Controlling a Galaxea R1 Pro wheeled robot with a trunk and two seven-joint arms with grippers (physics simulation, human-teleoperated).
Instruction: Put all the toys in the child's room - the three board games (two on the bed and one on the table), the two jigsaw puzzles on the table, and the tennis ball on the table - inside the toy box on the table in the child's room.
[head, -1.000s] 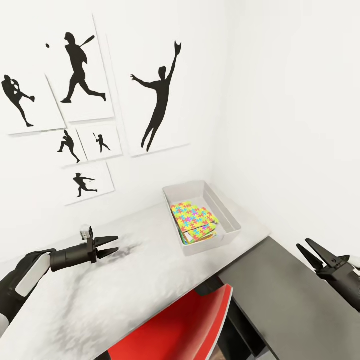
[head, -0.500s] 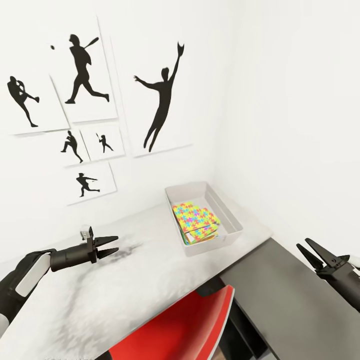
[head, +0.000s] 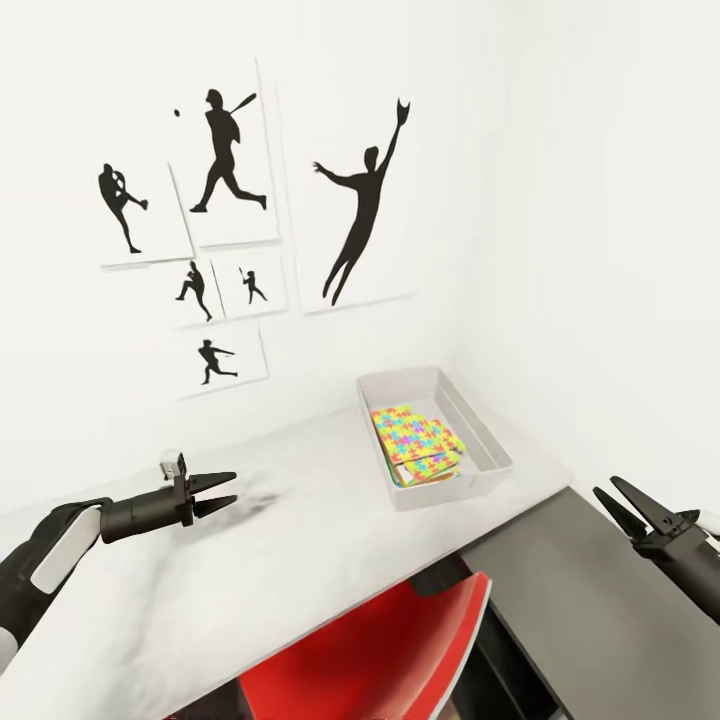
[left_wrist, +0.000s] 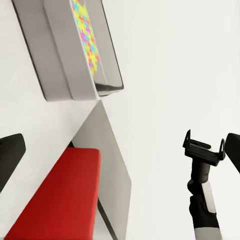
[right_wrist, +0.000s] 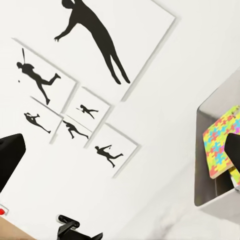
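The light-grey toy box (head: 455, 487) stands at the far right end of the pale marbled table (head: 300, 540), against the wall corner. Bright jigsaw puzzles (head: 415, 438) lie inside it, and whatever is under them is hidden. My left gripper (head: 232, 489) hovers open over the table's middle, well left of the box, holding nothing. My right gripper (head: 607, 487) is open and empty above the dark cabinet. The left wrist view has the toy box (left_wrist: 65, 60) and the puzzles (left_wrist: 86, 35); the right wrist view has the box (right_wrist: 205, 150) and a puzzle (right_wrist: 220, 145). The board games, tennis ball and bed are out of view.
A red chair (head: 380, 650) is tucked under the table's near edge. A lower dark-grey cabinet (head: 590, 610) adjoins the table on the right. White walls with black baseball silhouette posters (head: 355, 215) close off the back and right sides.
The whole picture has slid to the right, so the camera has turned left. Both grippers keep their places in the view and stay open.
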